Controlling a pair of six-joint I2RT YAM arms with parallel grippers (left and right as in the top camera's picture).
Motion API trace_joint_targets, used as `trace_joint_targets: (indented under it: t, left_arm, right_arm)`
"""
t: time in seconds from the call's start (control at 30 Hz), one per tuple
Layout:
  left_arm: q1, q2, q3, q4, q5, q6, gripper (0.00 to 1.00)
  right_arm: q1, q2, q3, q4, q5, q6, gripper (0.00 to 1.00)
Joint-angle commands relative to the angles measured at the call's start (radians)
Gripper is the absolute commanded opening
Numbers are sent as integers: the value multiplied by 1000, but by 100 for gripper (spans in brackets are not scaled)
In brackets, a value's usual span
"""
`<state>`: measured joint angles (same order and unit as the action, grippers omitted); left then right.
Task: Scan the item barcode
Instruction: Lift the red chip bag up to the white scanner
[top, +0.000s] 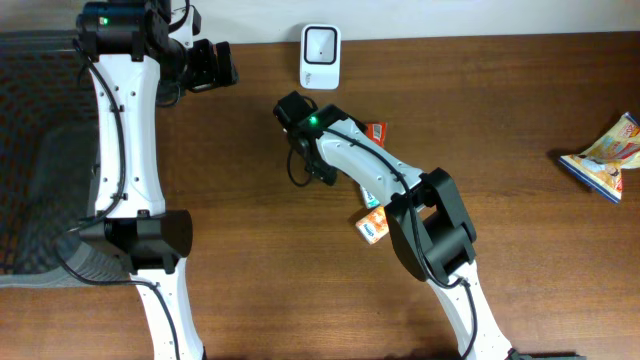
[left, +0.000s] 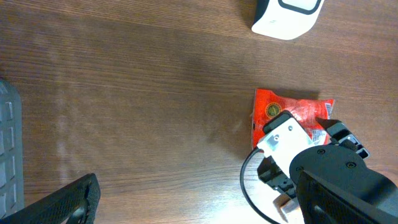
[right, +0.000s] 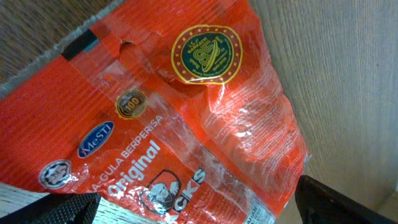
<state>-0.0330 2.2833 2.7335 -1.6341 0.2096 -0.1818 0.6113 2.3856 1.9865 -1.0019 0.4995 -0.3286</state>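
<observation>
Right claw (right: 199, 200) spread wide, empty. Red snack packet (right: 186, 118) lies flat on the bench (right: 336, 68) directly beneath it. I judge it light, crinkly, slick; I'd pinch a sealed edge.

Right wrist view, red snack packet (right: 186, 124):
- blue oval logo (right: 95, 139) reads "MeSTI"
- dark round badge (right: 130, 104) reads "100"
- slanted white line "GULA BERPERISA", start of it cut off
- under that, big white "Original"
- lower edge has the letters "CKS", rest out of frame
- gold-green round seal (right: 206, 54), lettering too small to read
- white round stamp (right: 55, 174), unreadable

Overhead view: print on the yellow-blue packet (top: 605, 155) and the orange-blue packet (top: 372, 225) is too small to read.
</observation>
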Motion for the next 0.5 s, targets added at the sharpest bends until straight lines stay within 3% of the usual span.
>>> trace_joint_targets:
  t: [0.0,0.1,0.13,0.17,0.23,0.37,0.47]
  left_arm:
    - [3,-7,3,2,0,-8,99]
    - [3,-7,3,2,0,-8,99]
    - [3,-7,3,2,0,-8,99]
    - [3,-7,3,2,0,-8,99]
    - [3,-7,3,2,0,-8,99]
    - [3,-7,3,2,0,-8,99]
    - [3,-7,3,2,0,-8,99]
  right_arm:
    - [-17,-6,-72,85,-18,-83,99]
    - [-72,-6,-150,166,-120,-81,100]
    - [-94,-6,-152,170,-138,-34,88]
    - [-104,-6,-152,177,-138,4,62]
    - [-109,-6,-144,175,-178,73,25]
    - [-115,-12,74,-21,-312,154,20]
    - [-211,-12,307,-189,-871,155,20]
